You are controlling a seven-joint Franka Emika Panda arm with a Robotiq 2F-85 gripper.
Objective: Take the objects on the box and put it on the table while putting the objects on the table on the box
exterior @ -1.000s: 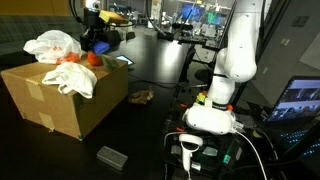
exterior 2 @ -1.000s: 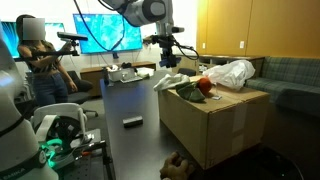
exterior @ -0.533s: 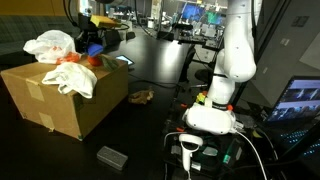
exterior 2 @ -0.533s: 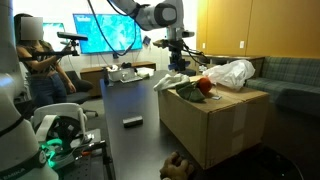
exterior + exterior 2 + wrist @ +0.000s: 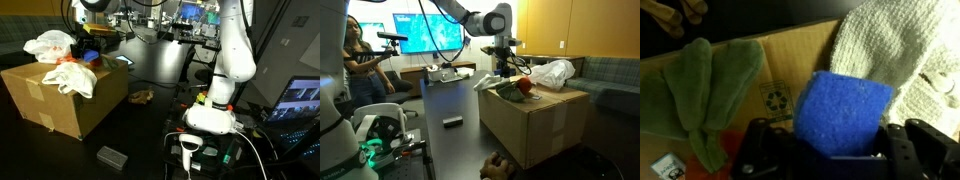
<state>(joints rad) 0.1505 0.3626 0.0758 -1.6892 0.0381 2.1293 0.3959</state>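
My gripper (image 5: 838, 148) is shut on a blue sponge (image 5: 845, 105), which fills the space between the dark fingers (image 5: 768, 150). In both exterior views the gripper (image 5: 88, 50) (image 5: 506, 70) hangs just above the far end of the brown cardboard box (image 5: 60, 105) (image 5: 535, 125). On the box lie a green cloth (image 5: 700, 95), a white knitted cloth (image 5: 890, 45), a white plastic bag (image 5: 50, 43) (image 5: 550, 72) and a red item (image 5: 523, 86). A white rag (image 5: 76, 78) droops over the box's edge. The table (image 5: 150, 135) is dark.
A small grey block (image 5: 112, 156) (image 5: 451, 122) and a brown lump (image 5: 142, 97) (image 5: 498, 162) lie on the table beside the box. The robot's white base (image 5: 212, 115) stands at the table's edge. A person (image 5: 360, 65) stands in the background.
The gripper has travelled sideways over the box top with the blue sponge held in it. The things on the box and table have not moved.
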